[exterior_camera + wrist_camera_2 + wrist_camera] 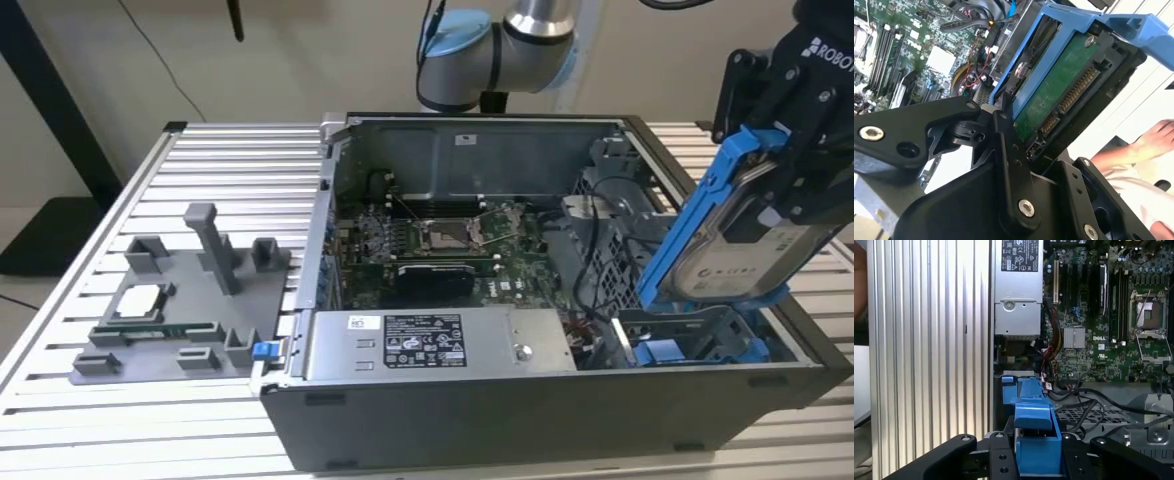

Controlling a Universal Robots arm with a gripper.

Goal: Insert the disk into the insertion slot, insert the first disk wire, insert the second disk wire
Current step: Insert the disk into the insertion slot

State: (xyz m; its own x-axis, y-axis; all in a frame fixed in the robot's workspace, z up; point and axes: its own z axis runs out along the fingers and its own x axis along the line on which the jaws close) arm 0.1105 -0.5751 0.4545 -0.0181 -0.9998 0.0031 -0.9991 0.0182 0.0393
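Note:
My gripper [790, 160] is shut on the disk [737, 238], a silver-grey drive in a bright blue carrier frame. I hold it tilted steeply on edge above the exterior view's right end of the open computer case. Its lower end hangs just over the insertion slot [687, 342], a grey bay with blue rails at the case's front corner. The second wrist view has the disk's green circuit board and connector [1064, 95] between my black fingers [1009, 165]. In the first wrist view the blue carrier [1036, 432] sits between the jaws. Black cables [601, 250] lie beside the bay; I cannot tell which are the disk wires.
The case stands on a slatted aluminium table [227, 150]. Inside are the motherboard [441, 240], the labelled power-supply box [441, 345] and a perforated cage [1089, 415]. A grey fixture plate [187, 300] with small parts lies at the exterior view's left. A person's hand [1154, 140] is nearby.

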